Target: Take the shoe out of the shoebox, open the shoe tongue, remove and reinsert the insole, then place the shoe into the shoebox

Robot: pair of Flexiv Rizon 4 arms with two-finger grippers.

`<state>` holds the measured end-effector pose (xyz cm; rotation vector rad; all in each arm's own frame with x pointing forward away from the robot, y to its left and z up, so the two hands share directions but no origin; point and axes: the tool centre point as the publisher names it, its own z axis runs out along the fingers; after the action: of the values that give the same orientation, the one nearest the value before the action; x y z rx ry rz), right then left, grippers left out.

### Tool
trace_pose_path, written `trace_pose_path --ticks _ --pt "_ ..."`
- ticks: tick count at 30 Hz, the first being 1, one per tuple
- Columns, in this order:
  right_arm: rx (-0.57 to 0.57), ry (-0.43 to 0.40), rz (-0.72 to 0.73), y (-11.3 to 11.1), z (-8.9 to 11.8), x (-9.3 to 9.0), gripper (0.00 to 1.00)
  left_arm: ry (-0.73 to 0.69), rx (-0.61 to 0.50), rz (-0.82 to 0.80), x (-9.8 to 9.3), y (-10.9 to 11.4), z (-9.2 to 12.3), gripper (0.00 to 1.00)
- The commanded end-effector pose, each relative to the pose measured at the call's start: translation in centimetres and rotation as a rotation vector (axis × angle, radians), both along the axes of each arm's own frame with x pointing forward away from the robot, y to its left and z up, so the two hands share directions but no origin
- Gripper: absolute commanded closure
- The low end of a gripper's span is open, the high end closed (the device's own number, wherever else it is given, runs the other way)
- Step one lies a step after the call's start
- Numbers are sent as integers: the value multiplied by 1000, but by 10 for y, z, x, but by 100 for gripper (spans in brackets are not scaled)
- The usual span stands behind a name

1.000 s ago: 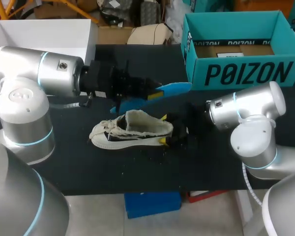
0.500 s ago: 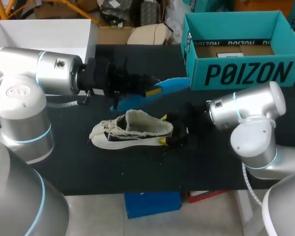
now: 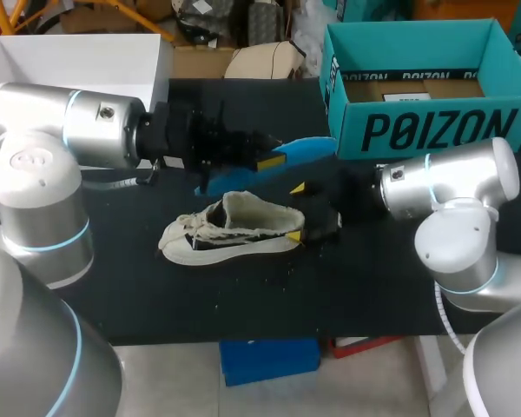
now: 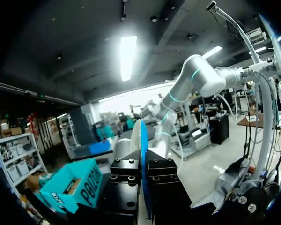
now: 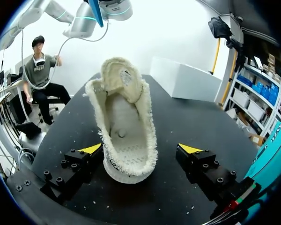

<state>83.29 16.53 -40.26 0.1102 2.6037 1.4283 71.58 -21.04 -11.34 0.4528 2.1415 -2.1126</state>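
Note:
A cream low-top shoe [image 3: 230,230] lies on the black table [image 3: 156,295], toe toward my left arm. My right gripper [image 3: 295,213] stands open around its heel; in the right wrist view the shoe [image 5: 124,126] sits between the spread fingers [image 5: 192,152], its inside bare, the far finger clear of it. Above and behind the shoe, my left gripper [image 3: 265,161] is shut on a blue insole [image 3: 308,152]. From the left wrist the insole [image 4: 144,154] shows edge-on between the black finger blocks. The teal shoebox [image 3: 425,130] stands open at the back right.
A white box [image 3: 78,61] stands at the back left corner. Small crumbs lie scattered on the table near the shoe. The table's front edge runs well below the shoe.
My right gripper's fingers have spread wider and let go of the shoe's heel, and the right arm has shifted slightly. The shoe, the left arm and the insole have stayed put.

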Motion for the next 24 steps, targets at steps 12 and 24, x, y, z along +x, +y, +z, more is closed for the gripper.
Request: trace_pose_path --ticks 12,24 --pt "308 -141 -121 -1 63 5 0 -1 0 2 0 -2 -1 100" --pt "478 -216 -72 13 109 7 0 -1 0 2 0 -2 -1 100"
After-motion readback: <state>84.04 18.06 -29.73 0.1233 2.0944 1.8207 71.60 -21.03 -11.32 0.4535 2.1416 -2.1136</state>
